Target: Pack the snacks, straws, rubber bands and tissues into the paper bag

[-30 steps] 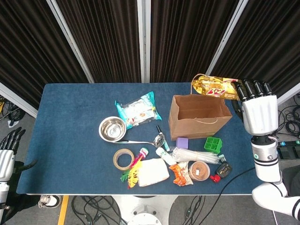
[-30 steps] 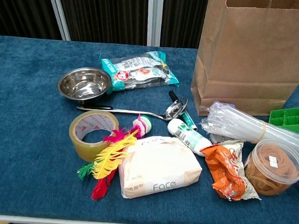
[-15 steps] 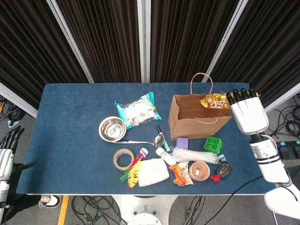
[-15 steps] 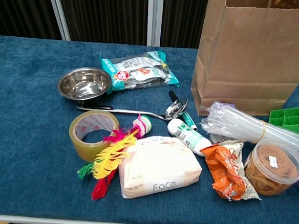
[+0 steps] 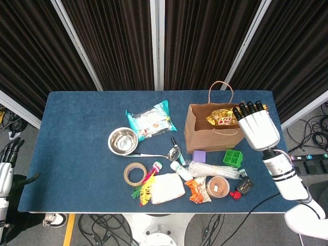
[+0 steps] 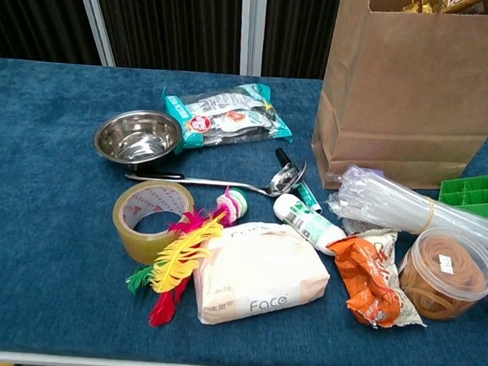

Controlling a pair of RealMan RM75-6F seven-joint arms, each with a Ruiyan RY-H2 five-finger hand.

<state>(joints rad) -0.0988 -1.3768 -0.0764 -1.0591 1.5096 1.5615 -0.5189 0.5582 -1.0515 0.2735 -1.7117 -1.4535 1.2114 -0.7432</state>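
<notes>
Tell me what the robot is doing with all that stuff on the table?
It is packing a paper bag. Its right hand holds a gold snack packet over the bag's open top, ready to drop it in. Waiting on the blue table are a teal snack pack, an orange snack, straws, a tub of rubber bands and tissues. The left hand hangs off to the side, holding nothing.

A brown paper bag (image 5: 213,132) stands on the dark blue desk (image 5: 77,138); the snack pack (image 5: 221,118) is gold with red, the tissues (image 6: 258,274) white.
</notes>
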